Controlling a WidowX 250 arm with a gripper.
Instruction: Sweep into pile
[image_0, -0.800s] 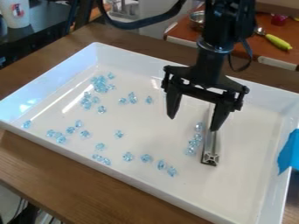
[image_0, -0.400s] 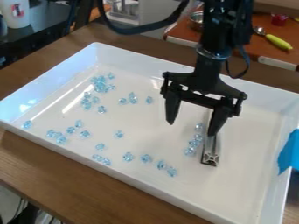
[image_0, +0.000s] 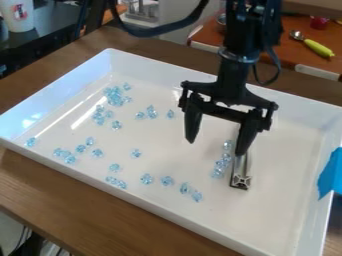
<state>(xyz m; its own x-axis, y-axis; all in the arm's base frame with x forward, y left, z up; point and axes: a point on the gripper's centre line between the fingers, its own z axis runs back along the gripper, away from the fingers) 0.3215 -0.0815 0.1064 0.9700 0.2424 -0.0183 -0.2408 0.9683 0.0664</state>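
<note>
Since the metal bar (image_0: 240, 181) presumably serves as sweeping edge, we find it ungripped beside some blue faceted beads (image_0: 219, 169), others scattered across the white tray (image_0: 277, 210), w/ the two-finger gripper (image_0: 216, 147) spread wide nearby, prob. for grasping it.

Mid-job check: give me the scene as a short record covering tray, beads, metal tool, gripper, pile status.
Tray: white, high-walled, blue piece on its right-hand edge in the image
Beads: clear light-blue, scattered in small groups and singles; a dense cluster toward the far left of the image
Metal tool: long and narrow, lying in the tray, a short line of beads along its left side in the image
Gripper: open, above the tool's far part, not closed on it
Pile status: no single pile
</note>
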